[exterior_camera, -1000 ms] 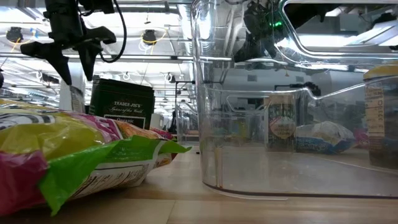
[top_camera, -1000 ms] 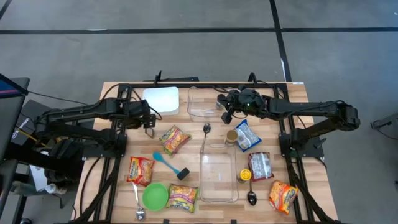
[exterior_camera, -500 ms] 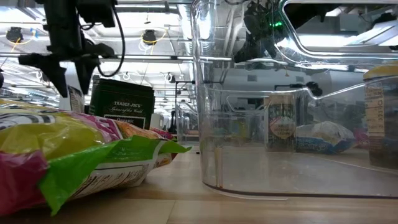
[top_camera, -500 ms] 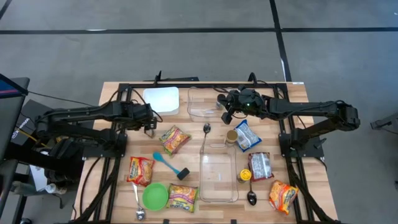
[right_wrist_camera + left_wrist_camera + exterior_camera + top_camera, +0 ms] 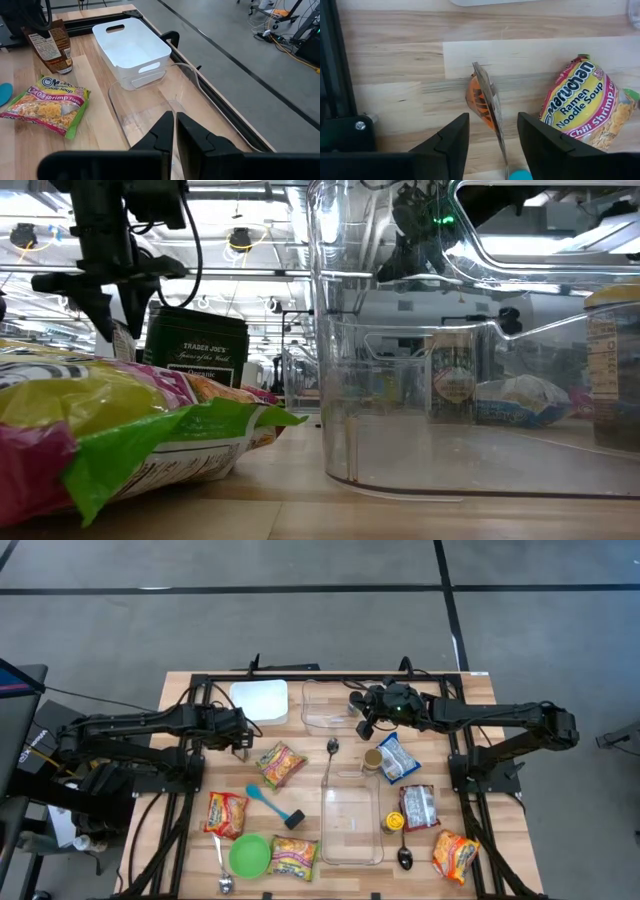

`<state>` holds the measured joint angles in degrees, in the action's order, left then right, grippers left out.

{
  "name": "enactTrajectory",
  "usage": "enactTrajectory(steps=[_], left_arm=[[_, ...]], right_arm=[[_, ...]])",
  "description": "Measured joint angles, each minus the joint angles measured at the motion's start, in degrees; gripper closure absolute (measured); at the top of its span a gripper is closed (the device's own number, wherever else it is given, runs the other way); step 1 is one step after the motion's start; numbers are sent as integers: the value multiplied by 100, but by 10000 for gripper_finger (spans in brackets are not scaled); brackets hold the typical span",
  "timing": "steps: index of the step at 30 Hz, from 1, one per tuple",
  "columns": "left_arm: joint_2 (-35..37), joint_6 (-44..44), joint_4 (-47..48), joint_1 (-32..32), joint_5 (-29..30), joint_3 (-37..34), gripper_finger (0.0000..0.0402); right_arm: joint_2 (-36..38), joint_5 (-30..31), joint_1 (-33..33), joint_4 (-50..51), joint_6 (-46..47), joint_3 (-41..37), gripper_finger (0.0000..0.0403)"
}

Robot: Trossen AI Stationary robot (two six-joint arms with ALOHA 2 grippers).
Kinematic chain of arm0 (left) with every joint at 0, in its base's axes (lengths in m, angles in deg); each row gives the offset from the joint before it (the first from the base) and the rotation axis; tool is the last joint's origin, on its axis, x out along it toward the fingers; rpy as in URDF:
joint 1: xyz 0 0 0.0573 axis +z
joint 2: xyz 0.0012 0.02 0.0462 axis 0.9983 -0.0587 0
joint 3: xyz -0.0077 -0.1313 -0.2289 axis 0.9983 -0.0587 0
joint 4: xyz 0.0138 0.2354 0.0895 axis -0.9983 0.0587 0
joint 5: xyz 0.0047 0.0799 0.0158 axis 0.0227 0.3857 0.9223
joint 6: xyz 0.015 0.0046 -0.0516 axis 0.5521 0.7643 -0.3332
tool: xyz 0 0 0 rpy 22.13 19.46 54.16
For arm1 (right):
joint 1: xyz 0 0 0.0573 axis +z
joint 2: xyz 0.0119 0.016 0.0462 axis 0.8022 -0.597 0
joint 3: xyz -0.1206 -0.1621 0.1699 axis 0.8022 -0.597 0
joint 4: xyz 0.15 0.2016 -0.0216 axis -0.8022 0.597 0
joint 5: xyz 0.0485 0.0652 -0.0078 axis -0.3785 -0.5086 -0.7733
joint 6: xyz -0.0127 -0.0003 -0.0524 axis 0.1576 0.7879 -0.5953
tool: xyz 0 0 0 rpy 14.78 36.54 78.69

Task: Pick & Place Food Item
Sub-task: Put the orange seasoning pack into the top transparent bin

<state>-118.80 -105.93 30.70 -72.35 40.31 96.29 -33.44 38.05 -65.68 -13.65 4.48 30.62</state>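
A brown standing pouch with an orange base stands upright on the wood near the table's left side. Its thin top edge shows in the left wrist view. My left gripper points down over it, open, one finger on each side of that top edge without touching it; the low view shows it too. A shrimp ramen packet lies flat just right of the pouch. My right gripper is shut and hangs above the far clear container, holding nothing.
A white bin stands at the far edge beside the clear container. A long clear container, a green bowl, a blue spatula, a jar, a blue bag, spoons and more ramen packets lie around.
My left gripper has sunk toward the brown pouch, so its fingers now stand lower around the pouch's top edge. The pouch has stayed upright where it was.
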Motion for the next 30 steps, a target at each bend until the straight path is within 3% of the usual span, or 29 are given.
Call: enactTrajectory(steps=[22, 30], left_arm=[[0, 827, -2, 0, 268, 2, 394], [0, 1501, -9, 0, 582, 4, 400]], right_arm=[[0, 2, 0, 33, -2, 0, 388], [0, 5, 0, 28, -97, 0, 388]])
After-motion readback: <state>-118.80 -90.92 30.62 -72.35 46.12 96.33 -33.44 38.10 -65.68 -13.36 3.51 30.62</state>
